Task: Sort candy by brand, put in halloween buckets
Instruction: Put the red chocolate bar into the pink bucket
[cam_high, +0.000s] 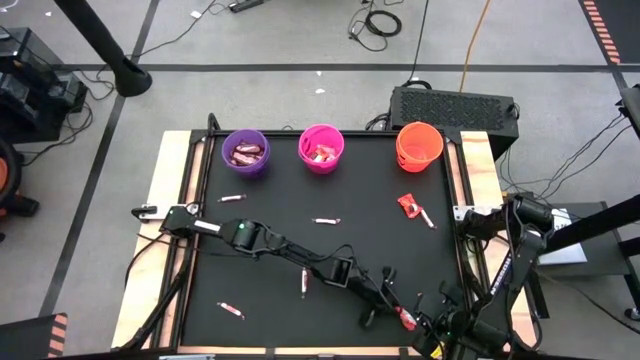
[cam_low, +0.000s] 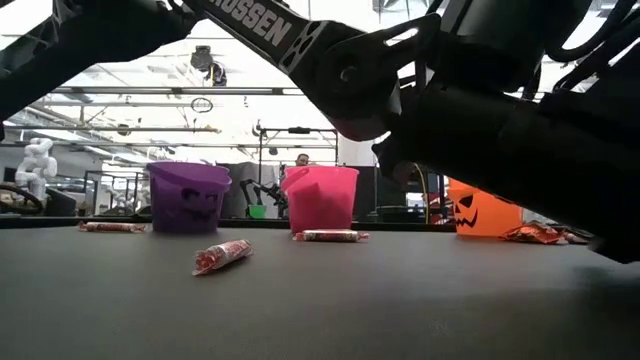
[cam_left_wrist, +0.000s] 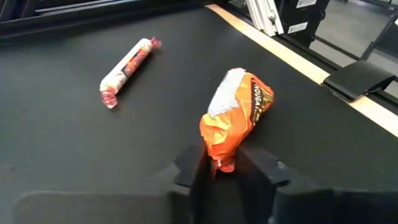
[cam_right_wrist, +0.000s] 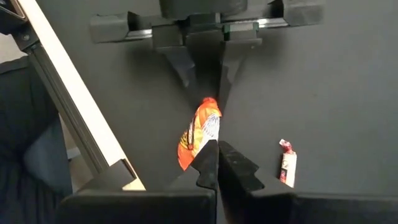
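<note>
An orange-wrapped candy lies on the black mat near the table's near right corner, with my left gripper shut on its near end. The right wrist view shows the same candy and my left gripper. My right gripper hangs shut above the candy and holds nothing. A pale roll candy lies beside them. The purple, pink and orange bucket stand along the far edge. The purple and pink buckets hold candy. My left gripper pinches the crimped end of the orange wrapper between its two fingers. The fingers come in slanting down from the table's left, along the candy. The candy points away from the fingers and its far end lies on the mat.
Loose candies lie scattered on the mat, with a red-orange pair near the orange bucket. The wooden table edge and a metal frame post run close by on the right.
</note>
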